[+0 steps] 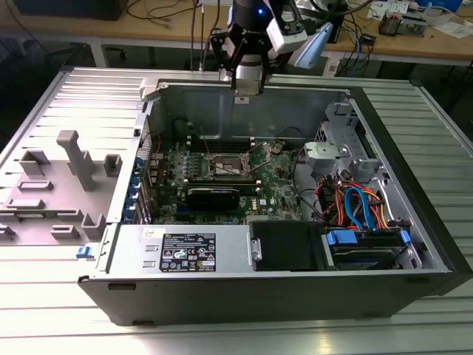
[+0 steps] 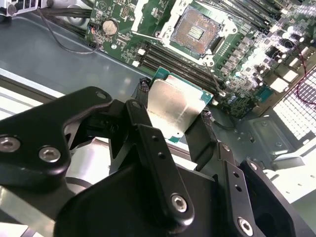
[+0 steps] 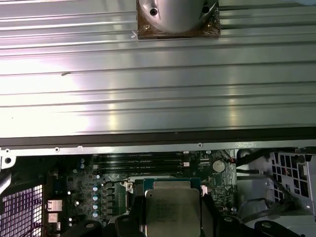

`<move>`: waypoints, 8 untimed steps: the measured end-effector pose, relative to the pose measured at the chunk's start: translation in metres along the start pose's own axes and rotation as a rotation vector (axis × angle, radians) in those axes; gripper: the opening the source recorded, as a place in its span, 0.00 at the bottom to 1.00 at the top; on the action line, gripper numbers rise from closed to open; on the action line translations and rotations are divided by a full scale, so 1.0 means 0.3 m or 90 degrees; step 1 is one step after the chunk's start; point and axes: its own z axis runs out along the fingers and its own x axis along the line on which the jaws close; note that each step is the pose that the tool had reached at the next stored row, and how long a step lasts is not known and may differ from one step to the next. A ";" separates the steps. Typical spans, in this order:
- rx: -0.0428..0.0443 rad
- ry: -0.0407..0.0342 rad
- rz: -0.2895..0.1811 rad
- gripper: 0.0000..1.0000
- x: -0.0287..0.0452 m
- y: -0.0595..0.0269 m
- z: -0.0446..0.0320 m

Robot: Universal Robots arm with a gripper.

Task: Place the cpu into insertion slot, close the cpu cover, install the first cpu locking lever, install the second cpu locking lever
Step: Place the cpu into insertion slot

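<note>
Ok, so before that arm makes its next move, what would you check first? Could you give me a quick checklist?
1. The cpu clamped in the pincer: ok.
2. The socket empty, with its contacts bare: ok.
3. The cpu lined up over the socket: not ok, it hangs off to one side, apart from it.
4. The cpu cover swung clear of the socket: ok.

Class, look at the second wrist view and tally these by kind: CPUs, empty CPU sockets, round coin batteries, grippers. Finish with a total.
cpu, clamped between the fingers: 1
empty socket: 1
coin battery: 1
gripper: 1
Total: 4
</note>
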 end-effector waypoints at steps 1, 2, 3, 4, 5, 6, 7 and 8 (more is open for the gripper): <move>-0.0001 -0.0004 0.004 0.55 0.000 0.000 0.000; -0.0002 -0.0009 0.010 0.55 0.000 0.000 0.001; -0.0003 -0.0015 0.017 0.55 0.000 0.000 0.001; -0.0004 -0.0017 0.019 0.55 0.000 0.000 0.001; -0.0004 -0.0018 0.020 0.55 0.000 -0.001 0.001; -0.0004 -0.0019 0.020 0.55 0.000 -0.001 0.001; -0.0004 -0.0019 0.021 0.55 0.000 -0.001 0.001; -0.0004 -0.0019 0.021 0.55 0.000 -0.001 0.001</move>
